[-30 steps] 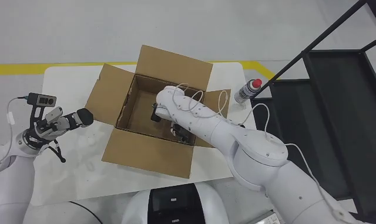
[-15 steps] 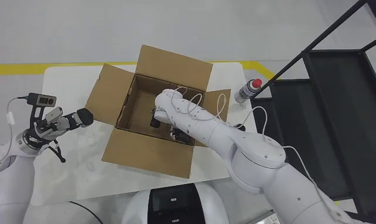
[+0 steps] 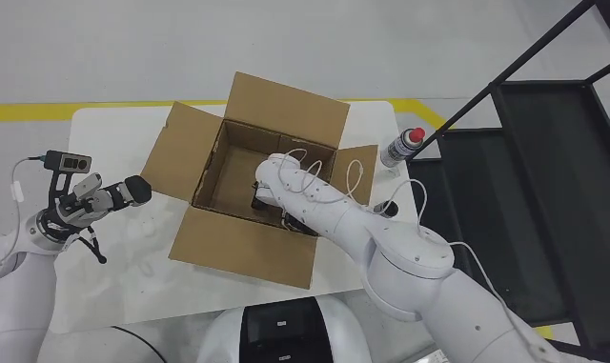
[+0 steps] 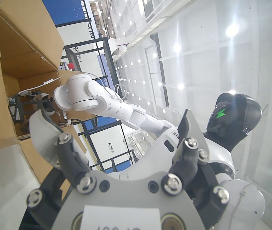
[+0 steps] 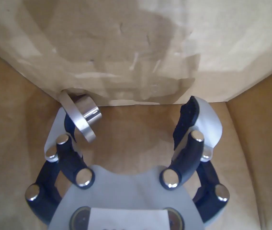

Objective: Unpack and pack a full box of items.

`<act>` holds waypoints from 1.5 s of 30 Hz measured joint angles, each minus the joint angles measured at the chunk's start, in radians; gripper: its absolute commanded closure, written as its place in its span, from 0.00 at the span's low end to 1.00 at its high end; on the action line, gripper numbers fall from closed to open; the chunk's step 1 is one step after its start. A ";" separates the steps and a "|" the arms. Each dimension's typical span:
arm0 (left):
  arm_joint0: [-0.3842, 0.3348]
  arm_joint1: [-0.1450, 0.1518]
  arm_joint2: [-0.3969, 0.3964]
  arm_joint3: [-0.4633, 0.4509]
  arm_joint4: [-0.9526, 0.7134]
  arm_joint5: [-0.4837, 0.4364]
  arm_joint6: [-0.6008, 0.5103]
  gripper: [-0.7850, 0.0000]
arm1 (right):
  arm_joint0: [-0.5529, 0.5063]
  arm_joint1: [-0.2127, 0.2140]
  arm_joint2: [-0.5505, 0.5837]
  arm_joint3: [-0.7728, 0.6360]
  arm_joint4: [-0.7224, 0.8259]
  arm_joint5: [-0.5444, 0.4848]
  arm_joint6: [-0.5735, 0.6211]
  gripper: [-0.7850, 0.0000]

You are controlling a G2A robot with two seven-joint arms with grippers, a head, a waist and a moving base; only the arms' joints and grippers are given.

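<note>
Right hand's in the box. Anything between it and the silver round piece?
Nothing visible. The silver round piece sits right at one fingertip of the open right hand, inside the box; contact can't be judged.

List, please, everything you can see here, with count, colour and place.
cardboard box: 1, brown, flaps open, on the table
round metal piece: 1, silver, inside the box, beside one of the right gripper's fingers
can: 1, red cap, by the table's edge near the rack
table: 1, white
rack: 1, black, beside the table
floor line: 1, yellow, beyond the table
left gripper: fingers open, over the table beside the box
right gripper: fingers open, inside the box
</note>
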 measured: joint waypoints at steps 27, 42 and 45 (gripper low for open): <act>0.000 0.000 0.000 0.000 0.000 0.000 0.000 0.00 | 0.016 0.012 0.077 -0.149 -0.128 0.192 -0.112 0.00; 0.000 0.000 0.000 0.000 0.000 0.000 0.000 0.00 | -0.076 0.138 0.247 -0.276 -0.021 0.060 -0.053 0.00; 0.000 0.000 0.000 0.000 0.000 0.000 0.000 0.00 | -0.093 0.152 0.268 -0.287 -0.013 0.060 -0.033 0.00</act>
